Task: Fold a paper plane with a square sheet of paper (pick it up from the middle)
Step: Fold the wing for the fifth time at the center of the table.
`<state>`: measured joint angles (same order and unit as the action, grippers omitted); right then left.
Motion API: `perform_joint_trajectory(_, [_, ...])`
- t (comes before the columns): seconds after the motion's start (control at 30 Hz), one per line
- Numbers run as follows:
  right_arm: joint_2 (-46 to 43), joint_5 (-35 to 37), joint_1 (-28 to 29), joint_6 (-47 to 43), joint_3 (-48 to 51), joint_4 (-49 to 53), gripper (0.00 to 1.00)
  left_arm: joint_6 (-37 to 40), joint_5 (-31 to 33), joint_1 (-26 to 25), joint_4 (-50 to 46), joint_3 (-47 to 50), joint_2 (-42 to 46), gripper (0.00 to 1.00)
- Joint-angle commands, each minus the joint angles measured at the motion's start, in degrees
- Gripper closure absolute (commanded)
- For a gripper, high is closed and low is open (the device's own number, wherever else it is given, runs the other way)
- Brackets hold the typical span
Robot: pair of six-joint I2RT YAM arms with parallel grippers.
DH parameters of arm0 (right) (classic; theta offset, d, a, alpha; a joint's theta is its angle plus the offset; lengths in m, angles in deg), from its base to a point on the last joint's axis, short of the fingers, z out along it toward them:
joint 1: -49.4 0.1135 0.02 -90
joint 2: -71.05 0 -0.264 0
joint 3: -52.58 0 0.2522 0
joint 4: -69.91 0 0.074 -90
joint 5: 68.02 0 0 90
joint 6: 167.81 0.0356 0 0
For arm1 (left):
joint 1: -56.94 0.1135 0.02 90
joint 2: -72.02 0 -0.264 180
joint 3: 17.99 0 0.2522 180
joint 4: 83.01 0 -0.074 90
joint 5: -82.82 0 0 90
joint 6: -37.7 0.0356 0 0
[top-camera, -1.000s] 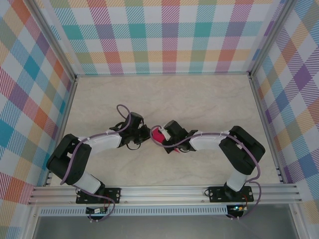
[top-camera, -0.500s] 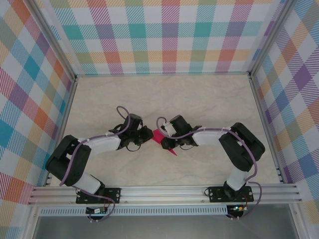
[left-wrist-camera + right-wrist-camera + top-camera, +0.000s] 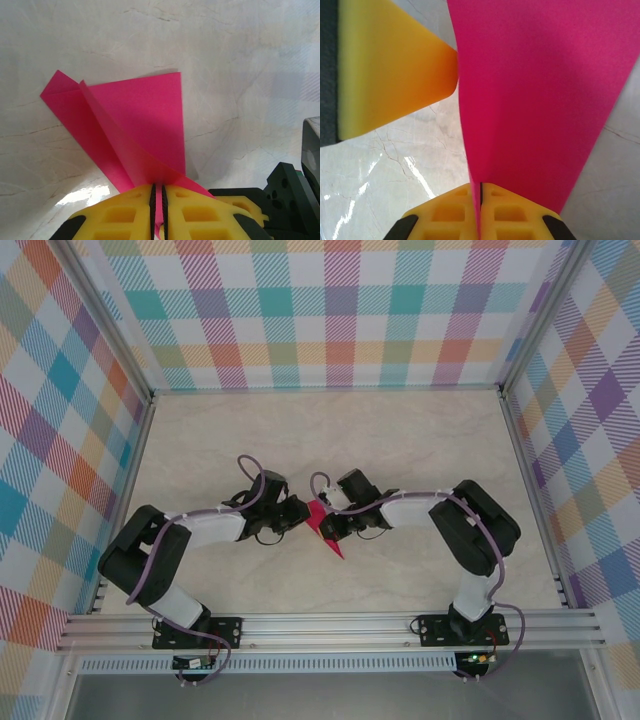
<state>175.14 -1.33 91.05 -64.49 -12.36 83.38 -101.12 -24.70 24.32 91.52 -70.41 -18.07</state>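
**Item:** magenta-pink sheet of paper [image 3: 324,525], thin, creased into a pointed wedge.

**Location:** near the middle of the pale marbled table [image 3: 420,440], a little toward the near edge, between the two arms. I cannot tell whether its tip rests on the table or hangs just clear.

**Orientation:** seen from overhead, the long axis runs from 11 o'clock to 5 o'clock. The sharp tip points to 5 o'clock and the broad end lies at 11. In the left wrist view a flap stands up along a diagonal crease.

**Holders:**
- The yellow plastic left fingers [image 3: 142,197] sit at the sheet's 9 o'clock, slightly open around the paper.
- The yellow plastic right fingers [image 3: 465,200] sit at its 3 o'clock, clamped on it, with the paper rising out of the seam between them.
- The two pairs sit just beside each other. In the right wrist view a left finger looms at 10 o'clock, touching or almost touching the sheet.

**Hazards, as I judge them:**
- The tight right grip on thin paper could tear it along the crease if the arms draw apart or twist unevenly.
- If the right pair lets go early, the wedge could swing and its flap spring open.
- If either arm drifts inward, the fingers could knock together and put the next crease off line.
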Motion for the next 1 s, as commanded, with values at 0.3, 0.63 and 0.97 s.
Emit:
perform_joint_trajectory(0.3, [4.61,-6.8,-1.37,2.08,-4.73,5.01,0.97,-0.22,-2.08,-0.86,3.85,1.3,-2.35,0.86])
perform_joint_trajectory(0.63, [5.69,-6.67,-1.66,2.28,-5.6,7.1,0.97,-0.16,-2.74,-1.04,6.05,1.3,-4.09,0.87])
perform_joint_trajectory(0.97, [4.72,-7.01,-1.59,2.21,-6.64,8.63,0.86,0.21,-1.53,-1.04,4.62,1.74,-6.06,0.88])
